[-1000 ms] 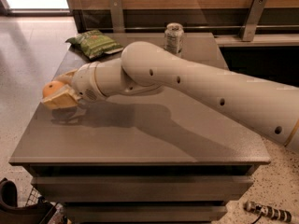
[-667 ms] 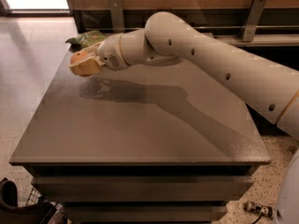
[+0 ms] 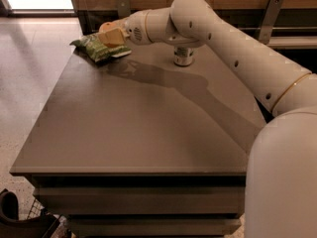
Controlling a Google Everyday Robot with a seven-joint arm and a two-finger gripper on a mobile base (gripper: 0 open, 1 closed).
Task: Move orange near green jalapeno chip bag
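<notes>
The green jalapeno chip bag (image 3: 95,47) lies at the far left corner of the grey table (image 3: 138,128). My gripper (image 3: 111,33) hovers just above the bag's right end, at the tip of my white arm reaching in from the right. Its tan fingers are shut on the orange (image 3: 106,27), of which only a rounded orange part shows behind the fingers.
A silver-white drink can (image 3: 183,56) stands at the back of the table, partly hidden behind my arm. A wooden wall panel with metal brackets runs behind the table. The floor lies to the left, and a dark object sits at the lower left.
My gripper has carried the orange from the table's left side to the far left corner, over the chip bag.
</notes>
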